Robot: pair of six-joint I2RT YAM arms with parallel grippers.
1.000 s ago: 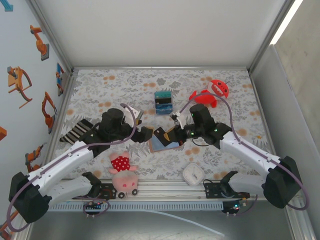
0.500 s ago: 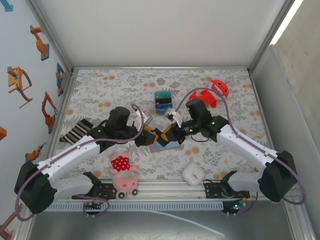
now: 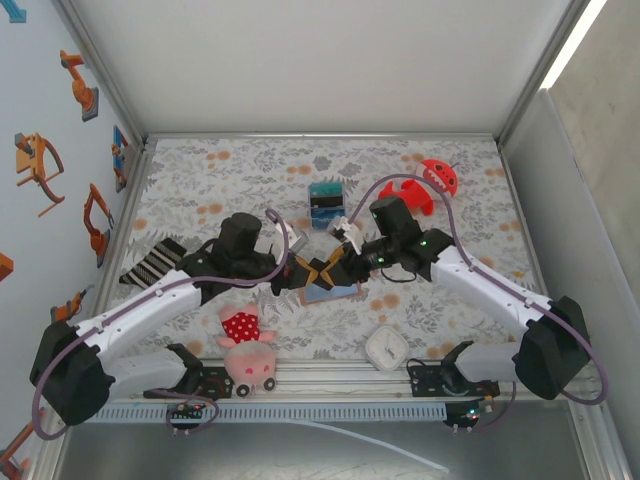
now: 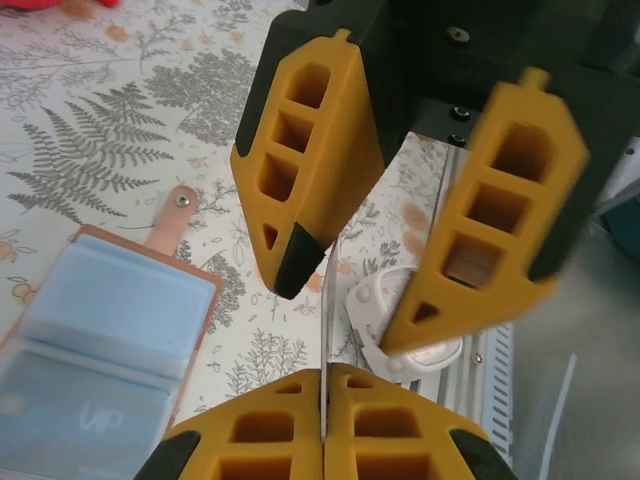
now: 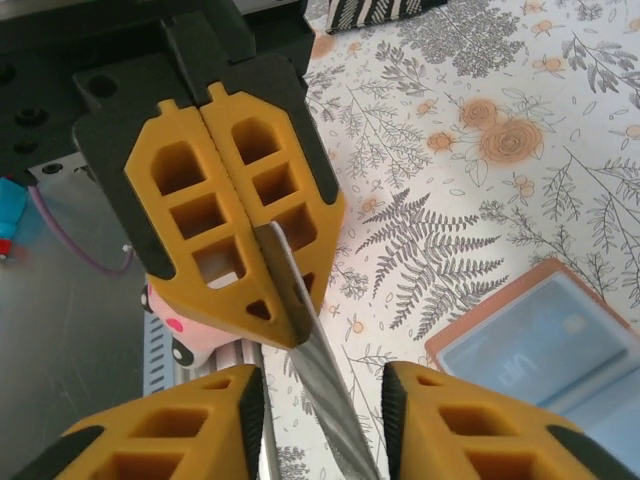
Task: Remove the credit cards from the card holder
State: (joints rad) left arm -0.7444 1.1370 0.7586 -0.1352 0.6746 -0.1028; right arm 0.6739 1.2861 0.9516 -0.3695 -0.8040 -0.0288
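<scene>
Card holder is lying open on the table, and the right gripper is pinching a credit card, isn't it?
Not quite. It is the left gripper that pinches the credit card; the right gripper has its jaws apart on either side of it. The right wrist view shows this. The card holder does lie open on the table.

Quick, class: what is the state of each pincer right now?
Left pincer: closed on the thin flat grey card.
Right pincer: open, straddling that card.
</scene>
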